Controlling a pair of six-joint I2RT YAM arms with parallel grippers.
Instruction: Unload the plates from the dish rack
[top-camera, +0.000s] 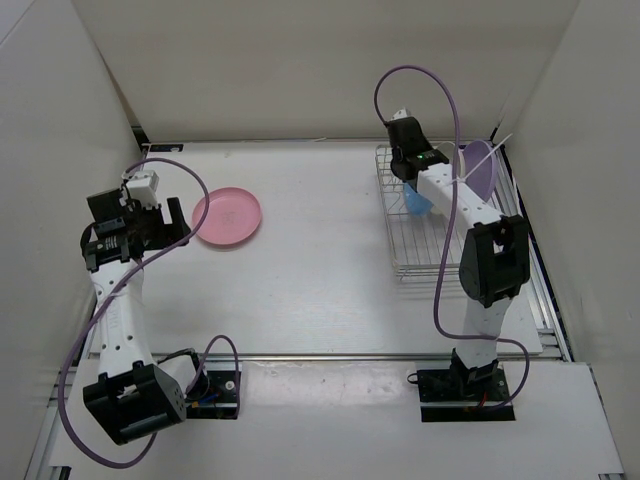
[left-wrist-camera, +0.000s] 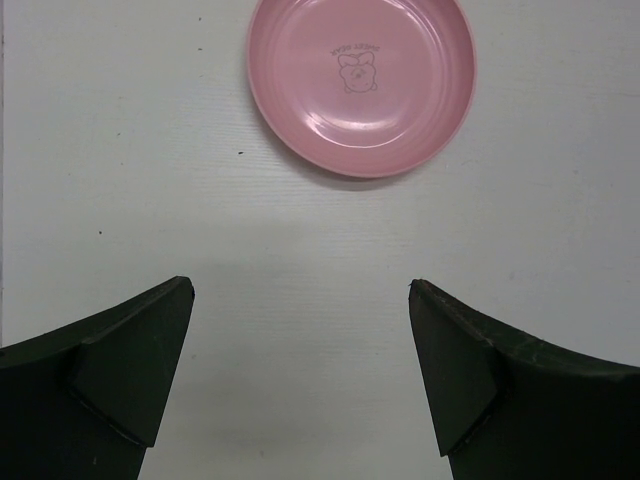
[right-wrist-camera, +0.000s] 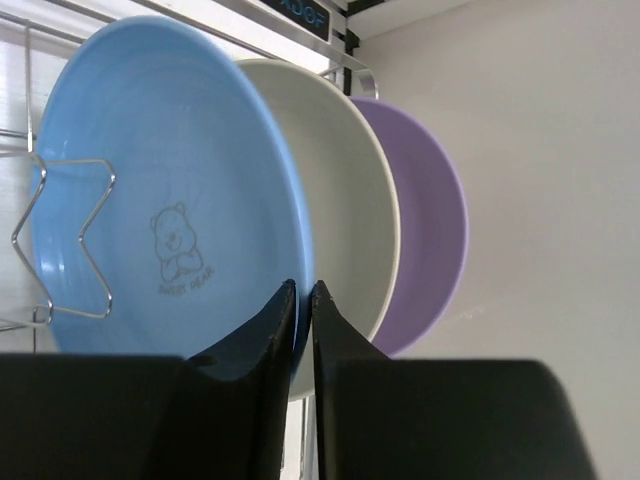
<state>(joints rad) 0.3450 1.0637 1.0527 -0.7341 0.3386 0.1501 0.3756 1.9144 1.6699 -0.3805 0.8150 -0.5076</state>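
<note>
pink plate (top-camera: 227, 216) is lying flat on the white table (top-camera: 330, 270), left of centre, well apart from the dish rack (top-camera: 420, 252) over on the far right. left gripper (top-camera: 180, 222) sits just beside the pink plate's left edge, pointing at it, fingers look spread. right arm reaches out over the rack, right gripper (top-camera: 408, 190) down at the blue plate (top-camera: 417, 204), can't tell the grip from up here. lavender plate (top-camera: 480, 166) stands on edge at the rack's far right corner.
</note>
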